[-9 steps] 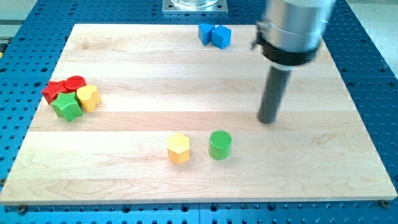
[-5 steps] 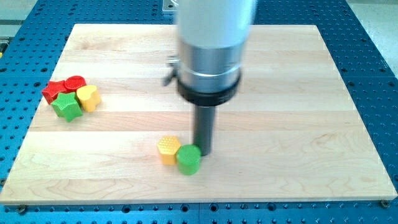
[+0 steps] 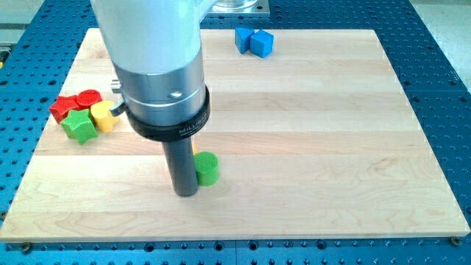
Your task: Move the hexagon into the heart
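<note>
My tip rests on the board near the view's bottom, left of centre. A green cylinder stands just to the right of the rod, touching or nearly touching it. The yellow hexagon shows only as a sliver between the rod and the green cylinder's top; the rod and the arm's body cover the spot where it last stood. The yellow heart sits at the view's left in a cluster, far left of and above my tip.
The left cluster also holds a green star and two red blocks. Two blue blocks stand together at the board's top edge. The arm's wide grey body hides the board's upper left middle.
My tip swept from the right to the left, past the green cylinder. The cylinder was pushed left. The yellow hexagon shifted left and is now mostly hidden behind the rod.
</note>
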Available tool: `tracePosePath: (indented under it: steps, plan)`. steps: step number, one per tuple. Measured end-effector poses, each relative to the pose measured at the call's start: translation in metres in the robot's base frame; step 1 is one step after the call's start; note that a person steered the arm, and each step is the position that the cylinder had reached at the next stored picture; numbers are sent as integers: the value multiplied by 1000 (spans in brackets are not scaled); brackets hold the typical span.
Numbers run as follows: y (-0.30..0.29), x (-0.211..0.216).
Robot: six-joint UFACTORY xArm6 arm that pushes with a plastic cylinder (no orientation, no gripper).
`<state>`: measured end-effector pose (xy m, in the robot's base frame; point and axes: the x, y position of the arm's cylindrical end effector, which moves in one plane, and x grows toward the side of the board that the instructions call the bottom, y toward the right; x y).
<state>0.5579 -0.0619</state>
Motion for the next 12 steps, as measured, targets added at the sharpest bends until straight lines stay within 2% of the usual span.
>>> tracePosePath:
  steps: [1, 2, 5, 7, 8, 9, 10, 11, 12]
  plan:
    - [56, 18]
    - [85, 5]
    - [-83, -63]
    - [-116, -33]
    - [-121, -47]
    - [-116, -33]
    - [-38, -31]
    - [-1, -68]
    - [-37, -82]
